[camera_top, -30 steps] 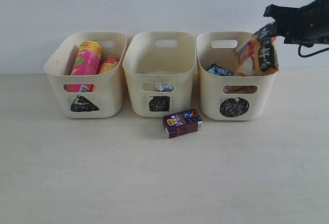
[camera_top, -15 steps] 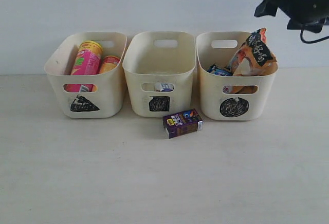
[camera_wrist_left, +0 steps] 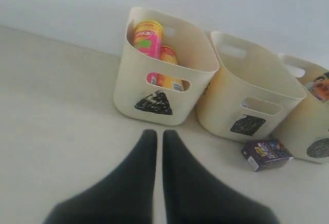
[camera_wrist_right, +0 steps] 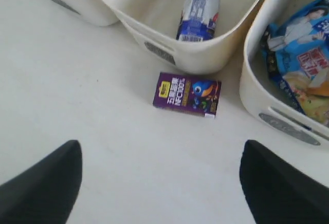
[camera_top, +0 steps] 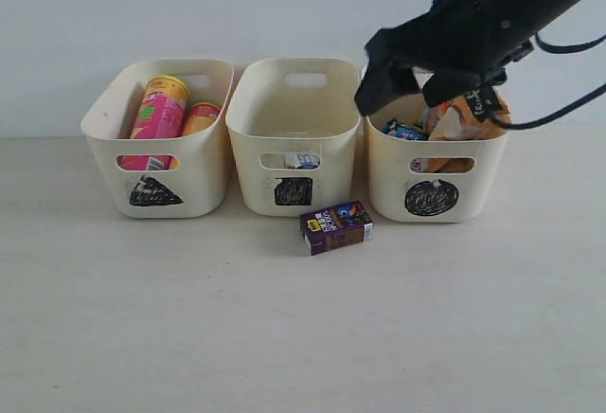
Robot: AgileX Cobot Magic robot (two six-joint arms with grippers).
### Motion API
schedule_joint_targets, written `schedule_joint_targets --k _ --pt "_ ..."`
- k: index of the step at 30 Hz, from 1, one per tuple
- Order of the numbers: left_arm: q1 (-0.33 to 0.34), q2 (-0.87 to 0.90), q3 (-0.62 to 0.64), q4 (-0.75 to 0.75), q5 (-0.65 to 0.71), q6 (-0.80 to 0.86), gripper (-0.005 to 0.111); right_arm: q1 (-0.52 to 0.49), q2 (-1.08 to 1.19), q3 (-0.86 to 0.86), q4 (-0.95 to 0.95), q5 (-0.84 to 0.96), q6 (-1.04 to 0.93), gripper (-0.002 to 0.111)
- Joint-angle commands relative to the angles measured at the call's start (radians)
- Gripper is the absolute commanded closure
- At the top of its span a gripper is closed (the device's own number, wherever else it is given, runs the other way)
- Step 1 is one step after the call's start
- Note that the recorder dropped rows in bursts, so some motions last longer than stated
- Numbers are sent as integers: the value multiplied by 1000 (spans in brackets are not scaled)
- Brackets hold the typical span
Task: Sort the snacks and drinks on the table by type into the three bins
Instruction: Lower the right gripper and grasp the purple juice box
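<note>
A dark purple carton [camera_top: 336,227] [camera_wrist_right: 187,94] lies flat on the table [camera_top: 284,337] in front of the square and circle bins. My right gripper [camera_top: 409,91] [camera_wrist_right: 160,154] hangs open and empty above the circle bin's [camera_top: 383,181] left rim. That bin holds the blue packet [camera_top: 405,130] [camera_wrist_right: 295,34] and the orange-and-white packet [camera_top: 464,117]. The blue-and-white carton [camera_wrist_right: 198,11] lies in the square bin [camera_top: 248,138]. Pink [camera_top: 159,115] and yellow [camera_top: 201,117] tubes stand in the triangle bin [camera_top: 204,181]. My left gripper [camera_wrist_left: 159,134] is shut on nothing, high over the table before the triangle bin.
The three bins stand in a row against a pale wall [camera_top: 284,6]. Bare table stretches in front of them towards the near edge. The right arm [camera_top: 511,6] reaches in from the upper right and covers part of the circle bin.
My right gripper let the orange-and-white packet drop into the circle bin, rose, then swung left and down over that bin's left side. The purple carton has not moved.
</note>
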Motion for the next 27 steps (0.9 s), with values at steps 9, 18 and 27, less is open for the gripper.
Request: schedule_joint_targets --k 9,18,27 --pt "-10 -6 3 -7 -8 14 102 235 128 14 -397 -52 437 12" --pt "-10 -6 3 -7 -6 14 102 235 247 115 -399 -330 533 12" --pt "-10 -6 3 -7 -6 14 102 235 353 115 -545 -458 695 12"
